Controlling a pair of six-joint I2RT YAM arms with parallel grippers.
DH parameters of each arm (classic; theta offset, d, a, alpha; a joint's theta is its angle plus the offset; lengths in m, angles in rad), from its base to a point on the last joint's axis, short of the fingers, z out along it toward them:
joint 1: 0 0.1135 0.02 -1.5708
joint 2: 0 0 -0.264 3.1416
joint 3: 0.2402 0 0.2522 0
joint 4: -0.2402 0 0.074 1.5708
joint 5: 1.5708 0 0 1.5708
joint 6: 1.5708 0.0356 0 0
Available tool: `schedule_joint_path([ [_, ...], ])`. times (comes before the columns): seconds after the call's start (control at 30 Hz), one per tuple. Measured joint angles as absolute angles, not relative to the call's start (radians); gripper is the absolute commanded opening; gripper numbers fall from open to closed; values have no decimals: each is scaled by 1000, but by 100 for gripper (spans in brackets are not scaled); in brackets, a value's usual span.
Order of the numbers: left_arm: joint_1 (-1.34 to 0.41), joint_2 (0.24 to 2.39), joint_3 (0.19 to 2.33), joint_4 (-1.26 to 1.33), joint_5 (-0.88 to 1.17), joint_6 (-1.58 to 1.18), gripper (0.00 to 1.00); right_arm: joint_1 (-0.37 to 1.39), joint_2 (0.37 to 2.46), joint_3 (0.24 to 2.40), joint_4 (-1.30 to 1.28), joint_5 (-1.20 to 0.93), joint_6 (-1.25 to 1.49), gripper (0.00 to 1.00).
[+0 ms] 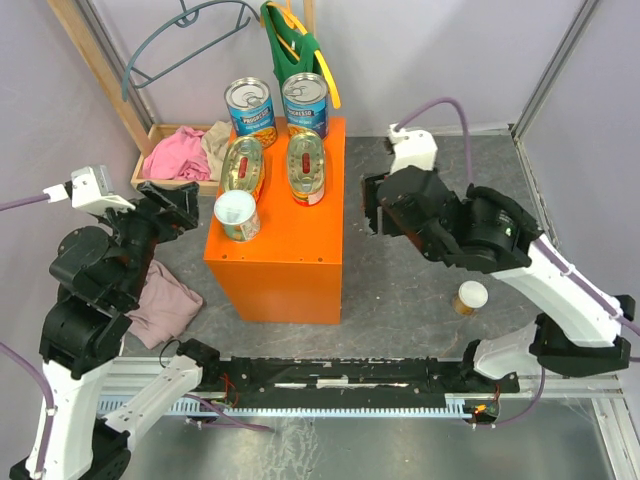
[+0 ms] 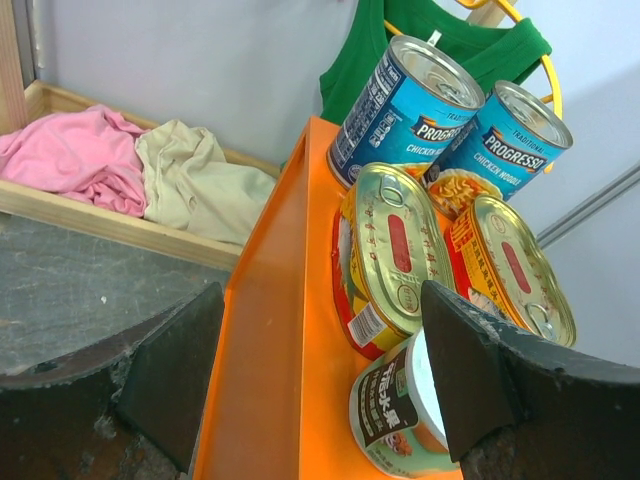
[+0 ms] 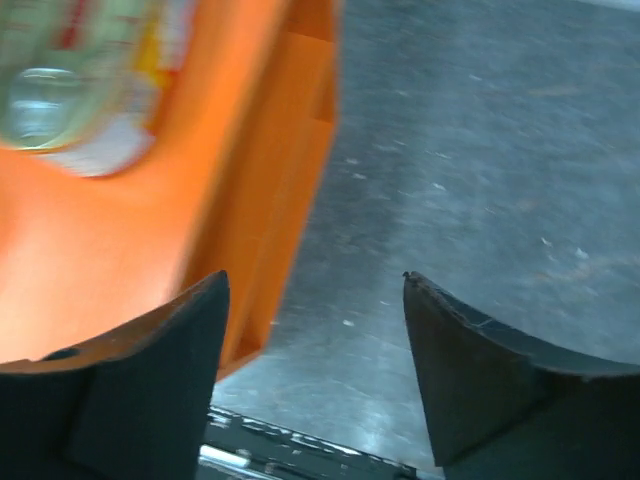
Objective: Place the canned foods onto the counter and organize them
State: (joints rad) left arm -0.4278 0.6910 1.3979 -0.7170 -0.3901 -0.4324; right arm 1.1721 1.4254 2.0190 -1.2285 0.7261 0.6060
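Observation:
The counter, an orange box, stands mid-table. On it are two tall blue cans, two oval yellow-red tins and one small white-lidded can. A second small white-lidded can stands on the table under my right arm. My left gripper is open and empty beside the box's left edge. In the left wrist view it frames the box and the small can. My right gripper is open and empty just right of the box.
A wooden tray of pink and beige clothes sits at the back left. A green top on a hanger hangs behind the blue cans. A pink cloth lies on the table left of the box.

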Motion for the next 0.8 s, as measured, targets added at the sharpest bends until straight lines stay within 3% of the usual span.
schedule_joint_path([
  [0.03,-428,690,1390,-704,-392,-432,86,1133,1402,1984,-1237,727,614,100],
  [0.37,-428,696,1370,-652,-419,-403,87,844,1323,1691,-1278,722,664,99],
  [0.6,-428,773,1412,-650,-419,-372,88,416,1319,1415,-1197,516,736,100],
  [0.8,-428,813,1435,-651,-417,-365,88,187,1317,1242,-1122,373,800,100],
])
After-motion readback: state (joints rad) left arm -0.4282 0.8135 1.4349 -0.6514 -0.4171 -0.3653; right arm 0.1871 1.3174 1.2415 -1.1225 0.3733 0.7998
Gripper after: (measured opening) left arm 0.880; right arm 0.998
